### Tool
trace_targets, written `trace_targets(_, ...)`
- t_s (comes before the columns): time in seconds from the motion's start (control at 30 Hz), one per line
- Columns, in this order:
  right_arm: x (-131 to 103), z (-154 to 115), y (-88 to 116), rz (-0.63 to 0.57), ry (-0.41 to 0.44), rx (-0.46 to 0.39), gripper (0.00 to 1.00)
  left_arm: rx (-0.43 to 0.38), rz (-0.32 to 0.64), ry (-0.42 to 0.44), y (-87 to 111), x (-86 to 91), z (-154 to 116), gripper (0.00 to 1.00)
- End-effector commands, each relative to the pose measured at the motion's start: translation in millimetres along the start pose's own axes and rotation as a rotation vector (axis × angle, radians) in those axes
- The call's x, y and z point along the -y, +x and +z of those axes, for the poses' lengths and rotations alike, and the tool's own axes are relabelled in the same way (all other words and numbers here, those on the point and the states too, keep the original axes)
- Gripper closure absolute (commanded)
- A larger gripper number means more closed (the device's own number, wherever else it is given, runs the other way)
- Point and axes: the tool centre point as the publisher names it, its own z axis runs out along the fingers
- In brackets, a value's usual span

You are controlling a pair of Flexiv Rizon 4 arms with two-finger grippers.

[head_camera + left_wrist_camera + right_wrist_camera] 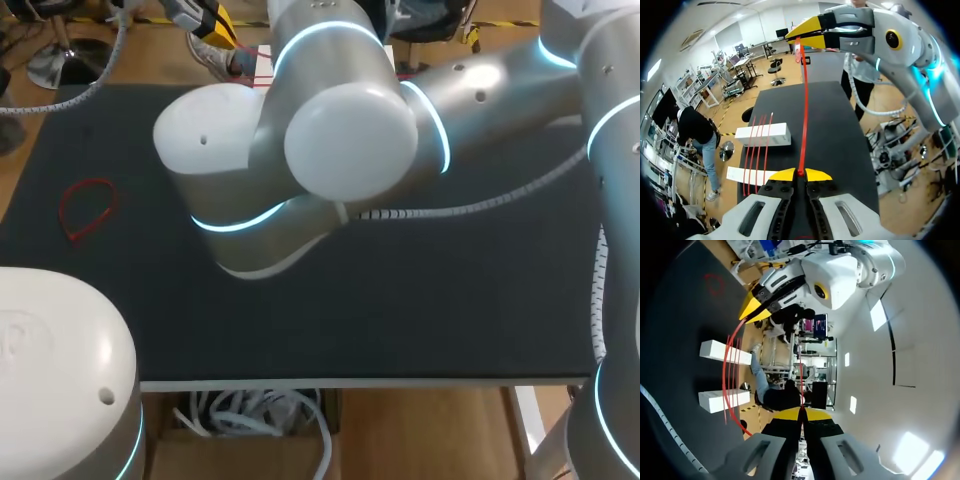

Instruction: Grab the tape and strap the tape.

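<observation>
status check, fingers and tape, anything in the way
Left fingers shut on red tape. Right fingers shut on its other end. Nothing seen blocking.

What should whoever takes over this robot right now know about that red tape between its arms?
The left end effector is shut on the red tape.
The right end effector is shut on the same tape, which runs in a curve between the two above the table.
Spare tapes lie across two white blocks. A red loop lies alone on the table.
Done: the tape is grabbed.
Left: strapping it. It does not look closed into a loop yet.
</observation>
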Motion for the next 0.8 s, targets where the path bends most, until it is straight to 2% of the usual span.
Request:
trace_targets(0.03, 1.1, -2.9, -3.2, -0.026, 0.002, -0.012, 1.0, -0.003, -0.001, -0.003, -0.7, 0.2, -0.5, 1.0)
trace_targets(0.2, 1.5, -6.3, -5.1, -0.054, 0.005, -0.017, 1.0, -0.003, -0.001, -0.003, -0.7, 0.2, -0.5, 1.0)
trace_targets(0.33, 1.2, -10.1, -7.2, 0.062, -0.043, -0.071, 1.0, -0.003, -0.001, -0.003, -0.7, 0.2, -0.5, 1.0)
trace_targets(0.8, 1.2, -10.1, -7.2, 0.062, -0.043, -0.071, 1.0, -0.003, -0.001, -0.003, -0.7, 0.2, -0.5, 1.0)
